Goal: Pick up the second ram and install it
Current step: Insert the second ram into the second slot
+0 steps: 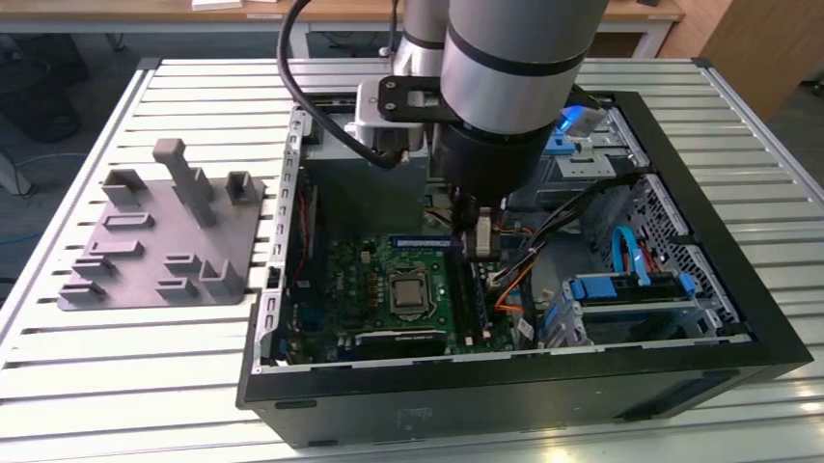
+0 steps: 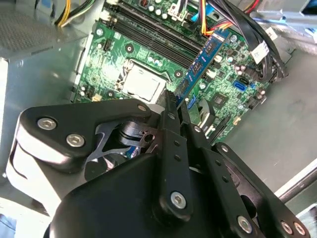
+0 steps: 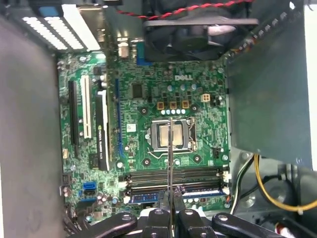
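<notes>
My gripper (image 3: 170, 212) is shut on the second ram (image 3: 170, 158), seen here edge-on as a thin line running out from between the fingers. In the second wrist view the same ram (image 2: 200, 64) shows its flat side with a blue label and sticks out past the gripper (image 2: 173, 105) over the motherboard (image 2: 133, 54). In the exterior view the gripper (image 1: 483, 241) hangs inside the open computer case (image 1: 721, 289), above the black memory slots (image 1: 469, 289) on the exterior view's right of the processor socket (image 1: 409, 292). The ram hovers over the slots (image 3: 173, 176) without touching them.
A blue-labelled stick (image 3: 146, 197) lies in the slot row nearest the gripper. Cables (image 1: 515, 260) and a blue drive bay (image 1: 618, 289) crowd the case's right. A fan (image 3: 198, 29) sits beyond the socket. The grey fixture plate (image 1: 154, 241) lies on the slatted table, on the exterior view's left.
</notes>
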Controlling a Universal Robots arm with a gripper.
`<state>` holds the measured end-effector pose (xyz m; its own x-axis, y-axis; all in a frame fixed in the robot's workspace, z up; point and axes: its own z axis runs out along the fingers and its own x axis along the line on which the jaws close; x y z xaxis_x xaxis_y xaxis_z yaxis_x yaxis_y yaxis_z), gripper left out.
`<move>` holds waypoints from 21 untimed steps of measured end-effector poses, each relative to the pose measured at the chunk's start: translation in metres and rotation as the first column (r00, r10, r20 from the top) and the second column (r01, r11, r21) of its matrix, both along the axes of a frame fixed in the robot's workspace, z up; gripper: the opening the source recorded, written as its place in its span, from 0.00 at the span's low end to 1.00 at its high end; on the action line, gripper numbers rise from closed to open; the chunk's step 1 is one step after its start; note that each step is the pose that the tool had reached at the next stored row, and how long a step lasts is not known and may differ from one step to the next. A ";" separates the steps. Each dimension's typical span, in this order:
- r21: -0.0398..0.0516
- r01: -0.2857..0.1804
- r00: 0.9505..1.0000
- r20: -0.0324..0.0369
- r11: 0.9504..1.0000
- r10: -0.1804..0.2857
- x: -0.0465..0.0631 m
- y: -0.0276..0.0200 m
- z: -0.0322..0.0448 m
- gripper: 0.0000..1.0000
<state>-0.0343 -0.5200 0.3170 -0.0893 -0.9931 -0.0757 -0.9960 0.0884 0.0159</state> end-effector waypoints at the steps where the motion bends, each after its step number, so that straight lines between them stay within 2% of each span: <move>1: 0.000 0.018 1.000 0.000 1.000 -0.018 0.000 0.0000 -0.0001 0.14; 5: 0.000 0.090 0.996 0.000 0.996 -0.090 0.000 -0.0001 -0.0005 0.14; 9: 0.000 0.162 0.987 0.000 0.987 -0.162 0.000 0.0000 -0.0013 0.14; 15: 0.000 0.262 0.965 0.000 0.965 -0.262 0.000 0.0000 -0.0018 0.14; 21: -0.002 0.341 0.940 0.001 0.940 -0.341 0.000 0.0000 -0.0019 0.14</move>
<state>-0.0343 -0.5201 0.3151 -0.4231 -0.9031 -0.0737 -0.9059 0.4232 0.0151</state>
